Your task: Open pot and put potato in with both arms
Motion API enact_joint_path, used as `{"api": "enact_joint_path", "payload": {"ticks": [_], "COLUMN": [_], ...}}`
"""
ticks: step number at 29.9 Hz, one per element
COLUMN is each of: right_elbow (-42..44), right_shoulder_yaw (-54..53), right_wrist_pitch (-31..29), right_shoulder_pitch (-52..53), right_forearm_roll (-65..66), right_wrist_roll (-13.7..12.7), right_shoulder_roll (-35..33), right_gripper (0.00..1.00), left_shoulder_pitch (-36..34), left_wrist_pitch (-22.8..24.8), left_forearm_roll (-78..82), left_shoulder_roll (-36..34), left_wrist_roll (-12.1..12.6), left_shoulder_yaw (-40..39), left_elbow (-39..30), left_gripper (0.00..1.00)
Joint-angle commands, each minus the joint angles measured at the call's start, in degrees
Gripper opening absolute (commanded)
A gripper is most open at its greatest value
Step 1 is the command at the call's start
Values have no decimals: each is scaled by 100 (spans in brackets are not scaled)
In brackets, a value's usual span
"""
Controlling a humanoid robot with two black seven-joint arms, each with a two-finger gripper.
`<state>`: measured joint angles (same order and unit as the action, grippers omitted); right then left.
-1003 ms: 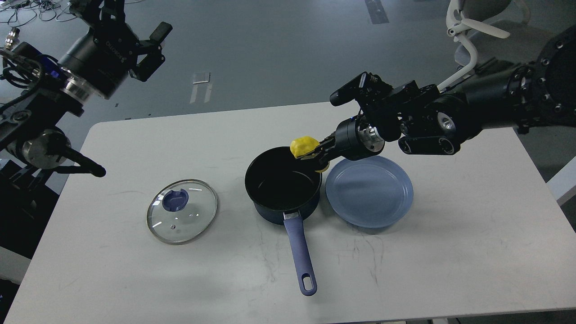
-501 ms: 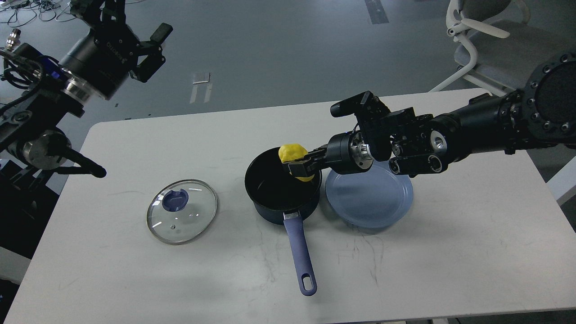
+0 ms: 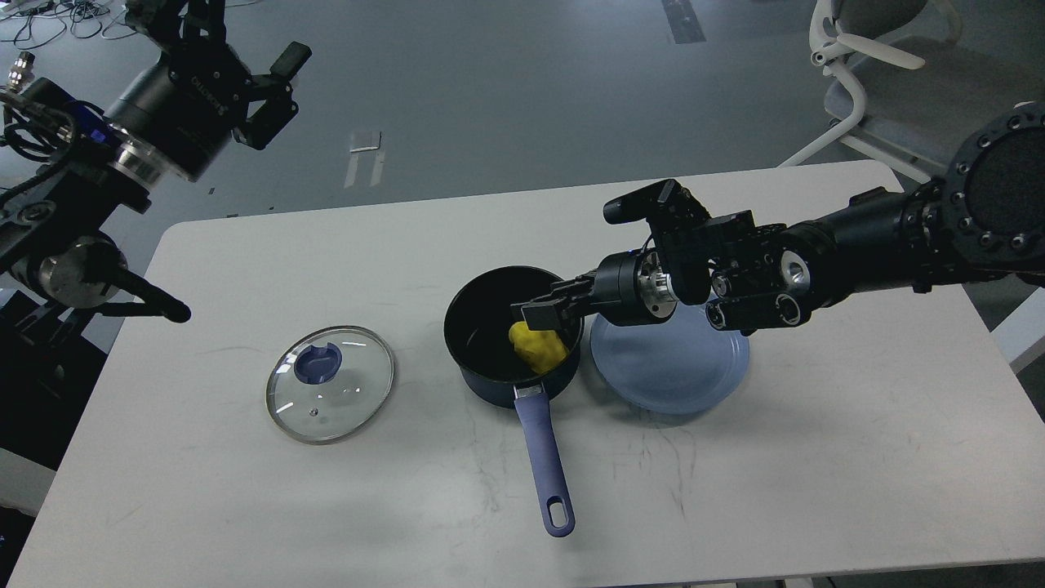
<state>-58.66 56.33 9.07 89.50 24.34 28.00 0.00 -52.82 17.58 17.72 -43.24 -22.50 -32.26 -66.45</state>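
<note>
Left pincer: raised off the bench at its 10 o'clock corner; fingers spread wide, holding nothing; well apart from everything on the surface.
Glass lid: lies flat on the bench at 9 o'clock of the pot, blue knob up; the pot is open.
Pot: near the bench's middle, mouth clear; its blue handle runs out toward 6 o'clock.
Potato: sits inside the pot, low against the wall at about 4 o'clock of the mouth; no finger appears to touch it.
Right pincer: reaches in from 3 o'clock, tips over the pot's rim just above the potato; whether its fingers are parted or closed I cannot tell; it seems to grip nothing.
Blue plate: bare, touching or just beside the pot at 3 o'clock, under the right wrist.
Step in hand: release and retreat, by my judgement; lift the right pincer straight up before swinging toward 3 o'clock, so the fingers clear the rim and do not tip the pot or drag the plate.
</note>
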Motion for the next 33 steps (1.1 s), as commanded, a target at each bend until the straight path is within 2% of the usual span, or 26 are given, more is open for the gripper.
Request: {"api": "enact_joint_path", "payload": {"ticks": [1,9,12,13,15,16,21,22,24,27,33], "right_elbow": [3,82,100,100,100,100,144,144,144,144,170], "right_shoulder_yaw": [1,-201,-875,-1026,-1613,-1616,-3194,-3198,-4091,-5093,-6247], "right_wrist_pitch": [16,-1,-72,-80,-116,-116,-186,-186,-204,-256,-405], "right_shoulder_pitch": [6,322,358,340,217,217,-773,-776,-1388,-2074,-3025], "right_forearm_roll": [9,-8,-8,-8,-43,-43,-665,-667,-1087,-1509,-2283], "right_wrist_roll": [0,0,0,0,0,0,0,0,0,0,0], "right_shoulder_roll": [0,0,0,-87,-779,-783,-1905,-1908,-2188,-2312,-2329], "right_gripper": [88,93,94,94,94,94,94,94,95,95,95], "left_shoulder_pitch": [0,0,87,105,201,202,483,483,615,764,1116], "left_wrist_pitch": [0,0,0,0,0,0,0,0,0,0,0], "left_forearm_roll": [-6,-6,-15,-15,-15,-15,-15,-15,-6,-15,-15], "left_shoulder_roll": [-1,-1,-18,-18,-9,-9,131,131,210,342,667], "left_wrist_roll": [-8,-26,-26,-35,-35,-35,-26,-26,-26,-26,-17], "left_shoulder_yaw": [0,0,0,0,-35,-35,-298,-299,-369,-465,-869], "left_elbow": [0,9,9,9,9,9,9,9,9,18,53], "left_gripper": [98,98,98,98,98,98,98,98,98,98,98]}}
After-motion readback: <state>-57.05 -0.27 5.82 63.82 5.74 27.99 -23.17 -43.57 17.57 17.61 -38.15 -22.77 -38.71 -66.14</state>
